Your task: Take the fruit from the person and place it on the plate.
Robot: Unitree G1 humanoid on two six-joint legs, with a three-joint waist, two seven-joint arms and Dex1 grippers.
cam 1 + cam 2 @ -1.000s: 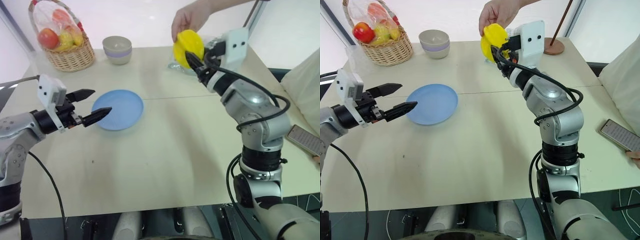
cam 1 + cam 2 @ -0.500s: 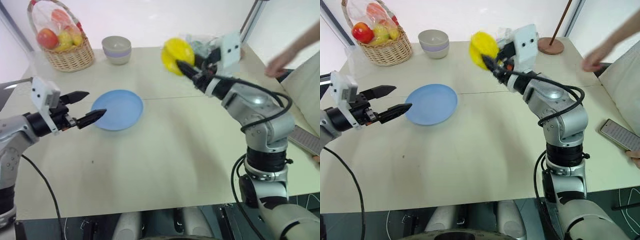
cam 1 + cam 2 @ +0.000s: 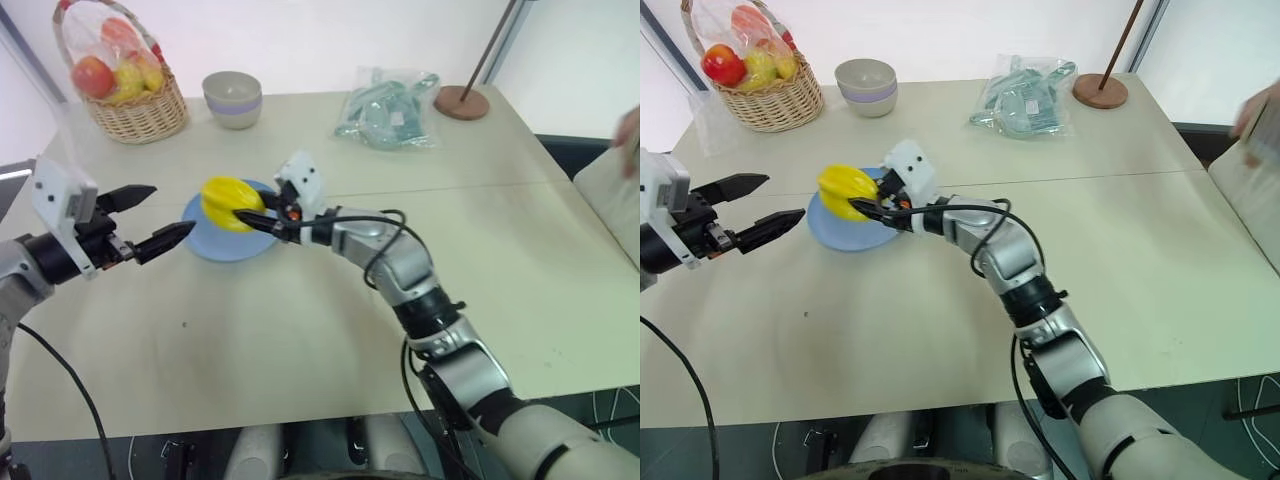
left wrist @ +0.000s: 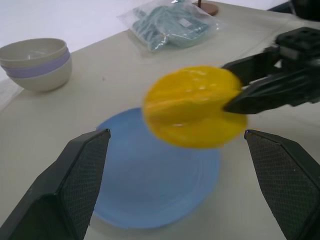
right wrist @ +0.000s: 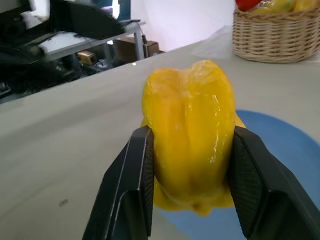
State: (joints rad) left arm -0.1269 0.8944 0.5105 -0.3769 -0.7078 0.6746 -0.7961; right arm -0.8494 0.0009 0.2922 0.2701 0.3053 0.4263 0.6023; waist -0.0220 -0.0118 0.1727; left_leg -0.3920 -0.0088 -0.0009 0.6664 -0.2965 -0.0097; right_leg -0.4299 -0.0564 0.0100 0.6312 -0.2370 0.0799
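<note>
Handover complete; carry phase. My right tool [image 3: 243,214] holds the fruit [image 3: 228,203], its two fingers clamped on opposite flanks, as the right wrist view shows. A second ago the fruit was at the far side of the desk [image 3: 330,330], gripped by my right tool with the person's hand on it too. That hand has since let go and withdrawn; part of the person [image 3: 630,135] shows at the desk's right edge, well apart from the fruit. My right arm has swung across, so the fruit is now above the plate [image 3: 225,243], apparently not yet resting on it. My left tool [image 3: 155,215] stands wide and empty just beside the plate, on the side toward the desk's left edge. What remains, I judge, is lowering the fruit onto the plate and releasing it.
</note>
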